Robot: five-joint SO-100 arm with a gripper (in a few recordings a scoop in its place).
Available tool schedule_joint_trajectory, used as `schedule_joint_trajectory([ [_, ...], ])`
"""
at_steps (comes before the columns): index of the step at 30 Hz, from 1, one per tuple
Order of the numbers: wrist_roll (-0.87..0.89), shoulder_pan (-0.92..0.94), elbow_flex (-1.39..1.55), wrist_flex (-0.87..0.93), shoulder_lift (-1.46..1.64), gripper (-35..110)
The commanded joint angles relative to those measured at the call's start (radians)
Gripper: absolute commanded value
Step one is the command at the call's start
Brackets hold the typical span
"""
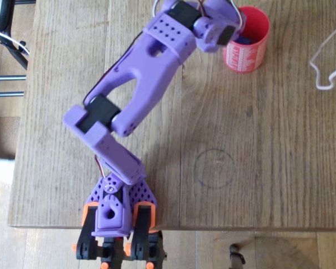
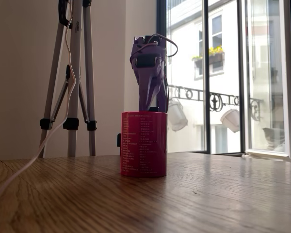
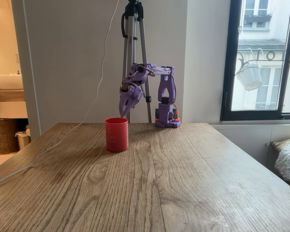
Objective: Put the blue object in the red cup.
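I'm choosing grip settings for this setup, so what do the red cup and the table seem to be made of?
The red cup looks like thin plastic or coated paper, I can't tell which: smooth, evenly coloured wall with fine white print and a slight sheen. The table looks like wood or wood veneer with a matte finish: plank seams, grain lines and knots show in both fixed views.
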Motion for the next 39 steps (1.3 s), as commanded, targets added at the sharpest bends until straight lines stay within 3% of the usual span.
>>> schedule_joint_trajectory([
  [1, -0.058, -0.137, -0.072, -0.048, 0.219, 1],
  [15, -0.075, -0.664, 0.031, 0.123, 0.736, 1],
  [29, -0.023, -0.756, 1.117, -0.221, 1.100, 1],
  [35, -0.046, -0.793, 1.422, -0.009, 1.560, 1],
  [39, 0.015, -0.759, 1.466, 0.172, 1.652, 1],
])
